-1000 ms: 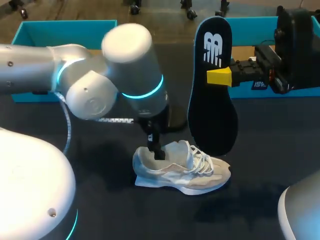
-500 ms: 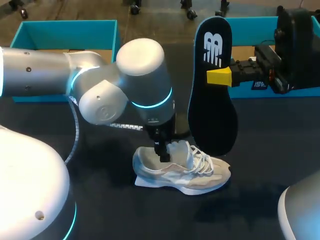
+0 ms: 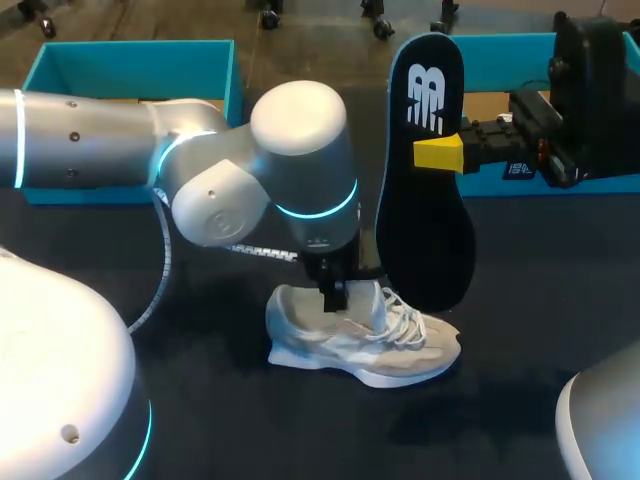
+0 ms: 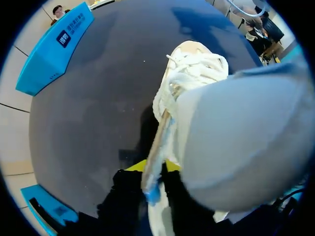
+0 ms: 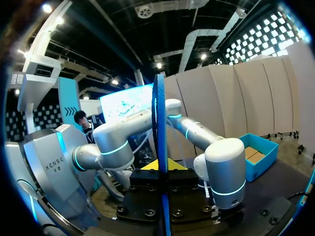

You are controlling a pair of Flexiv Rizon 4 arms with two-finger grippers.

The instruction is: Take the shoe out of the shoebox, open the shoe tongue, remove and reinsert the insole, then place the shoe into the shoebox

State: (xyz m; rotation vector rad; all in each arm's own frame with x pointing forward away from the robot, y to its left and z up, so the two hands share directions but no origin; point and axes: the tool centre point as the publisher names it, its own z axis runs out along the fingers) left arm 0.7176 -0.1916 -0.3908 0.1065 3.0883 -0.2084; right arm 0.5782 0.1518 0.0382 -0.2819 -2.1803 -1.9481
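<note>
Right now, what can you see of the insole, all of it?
The insole is dark, thin and foot-shaped, with a white logo near its upper end. It hangs upright, its lower end in the air well above the shoe. The right gripper is shut on its middle, a yellow tip on each face.

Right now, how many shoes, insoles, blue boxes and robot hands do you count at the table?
shoe: 1
insole: 1
blue boxes: 2
hands: 2, the left hand and the right hand
Total: 6
</note>
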